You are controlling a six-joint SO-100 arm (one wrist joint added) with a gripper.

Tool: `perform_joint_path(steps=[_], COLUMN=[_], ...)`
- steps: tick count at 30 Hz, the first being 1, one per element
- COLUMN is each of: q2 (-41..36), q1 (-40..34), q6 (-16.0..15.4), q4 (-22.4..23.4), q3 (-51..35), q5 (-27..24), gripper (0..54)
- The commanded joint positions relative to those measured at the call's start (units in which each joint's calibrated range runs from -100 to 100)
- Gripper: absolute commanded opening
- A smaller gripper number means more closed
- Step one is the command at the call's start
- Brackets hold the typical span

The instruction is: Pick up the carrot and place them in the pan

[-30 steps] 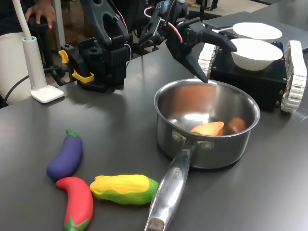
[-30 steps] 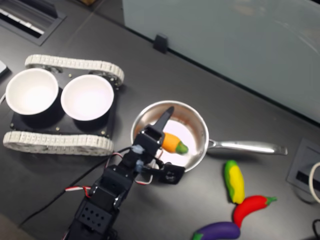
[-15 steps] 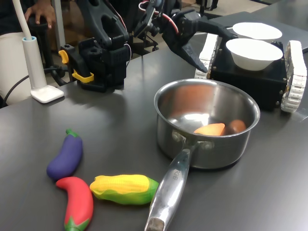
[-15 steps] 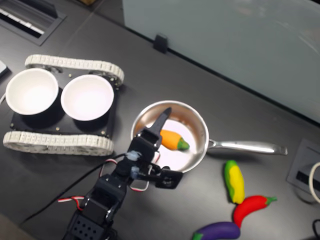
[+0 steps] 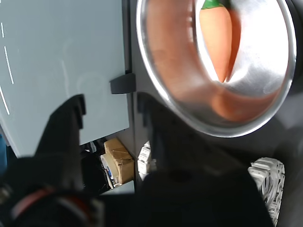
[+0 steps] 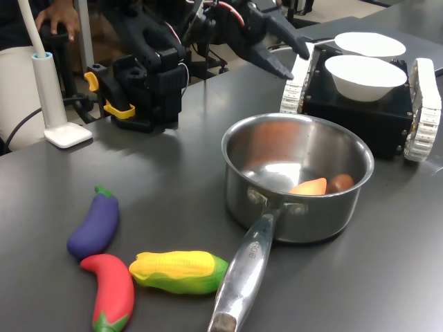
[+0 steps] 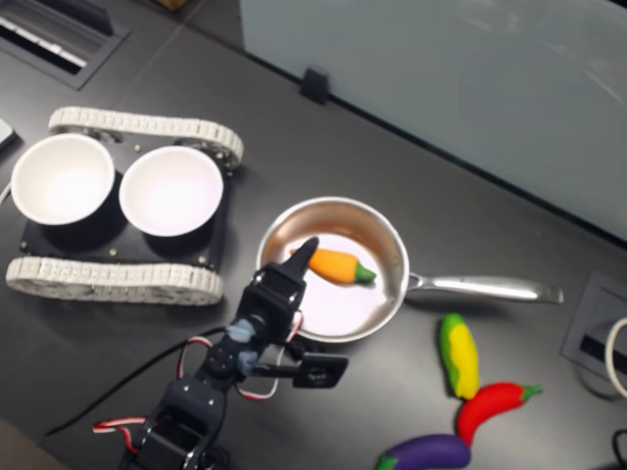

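Orange carrot (image 7: 333, 265) is seen lying on the floor of the pan (image 7: 387, 245), touched by nothing. The tool (image 6: 280, 52) is held released and empty above the dark surface (image 6: 173, 180), beyond the pan's far rim in the first exterior view. Corn (image 6: 178, 272) lies beside the pan's handle.

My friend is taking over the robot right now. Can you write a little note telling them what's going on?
Gripper: open, empty, up above the table behind the pan in the first exterior view.
Carrot: lying on its side inside the pan, nothing touching it.
Done: carrot is in the pan.
Left: nothing for the carrot; just park the arm. The corn, chili and eggplant lie on the table near the pan's handle.
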Motion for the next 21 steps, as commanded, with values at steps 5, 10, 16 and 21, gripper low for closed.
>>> perform_joint_path(steps=[5,10,16,21], q2=[-7.01,-10.72,-15.61,-18.99], q1=[0.04,1.19,0.50,0.50], q6=[0.40,-0.94,-1.95,-3.21], q4=[0.89,3.28,6.35,9.68], q3=[-2.06,-2.06,-2.06,-2.70], q5=[-0.05,-0.39,-1.03,-1.12], gripper=[6.3,2.2,0.0,0.0])
